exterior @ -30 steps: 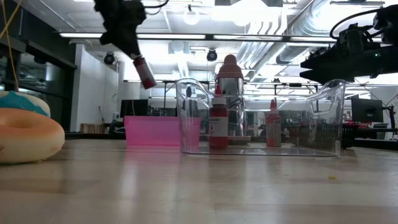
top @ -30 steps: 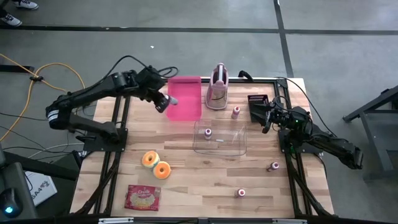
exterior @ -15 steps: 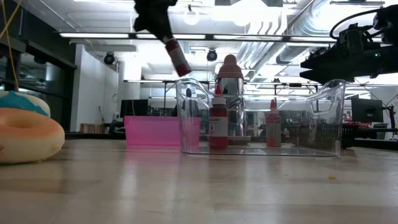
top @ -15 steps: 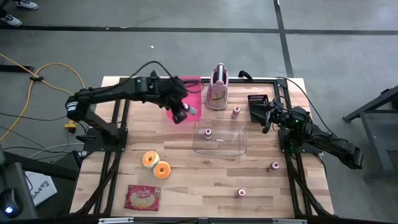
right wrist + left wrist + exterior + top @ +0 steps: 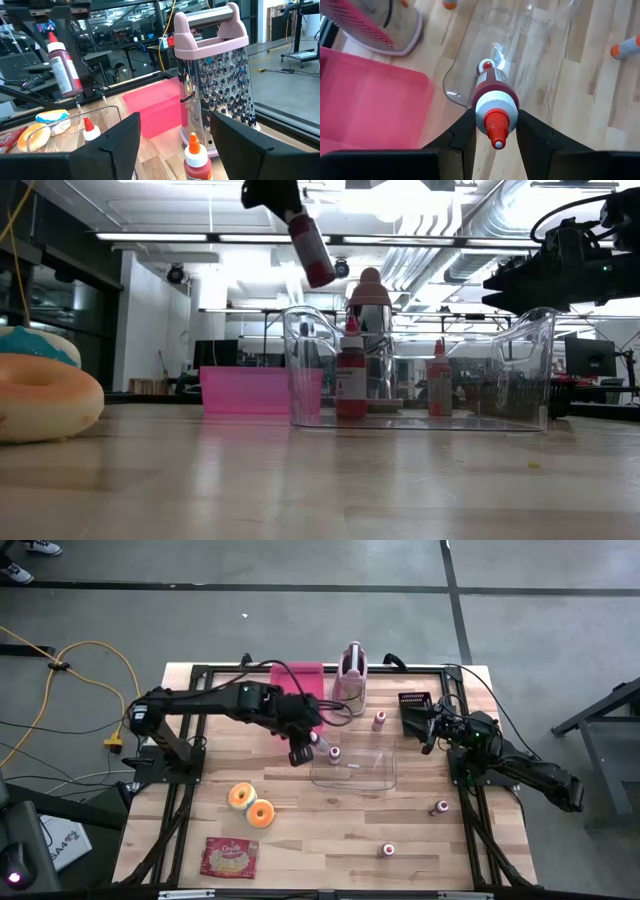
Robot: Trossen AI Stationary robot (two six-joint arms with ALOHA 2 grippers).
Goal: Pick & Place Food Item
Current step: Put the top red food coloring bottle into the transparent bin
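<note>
My left gripper [image 5: 306, 747] is shut on a small red sauce bottle [image 5: 312, 248] with a white cap and red nozzle. It holds the bottle high above the left end of the clear plastic container [image 5: 353, 763]. The same bottle shows in the left wrist view [image 5: 492, 97] and the right wrist view [image 5: 63, 66]. A second red bottle [image 5: 334, 753] stands upright on its base inside the container. My right gripper [image 5: 416, 719] waits open at the table's right edge, level, with nothing between its fingers. My left gripper pinches the bottle at its cap end [image 5: 495, 106] between its two fingers [image 5: 464, 131], one on each side. The fingers slant down from the table's left side. The bottle is lifted clear and tilted, nozzle up toward the wrist, with its red body sticking out below the fingers.
A pink tray [image 5: 300, 690] and a pink-handled grater [image 5: 348, 680] stand at the far edge. Loose bottles stand at the far right [image 5: 379, 720], the right [image 5: 441, 807] and the near side [image 5: 388, 850]. Two doughnuts [image 5: 250, 805] and a red packet [image 5: 229, 858] lie near left.
My left gripper has swung from over the pink tray toward the table's right and near side, to above the clear container's left end, rolling as it went. The bottle has stayed in its hold, clear of everything and tilted.
</note>
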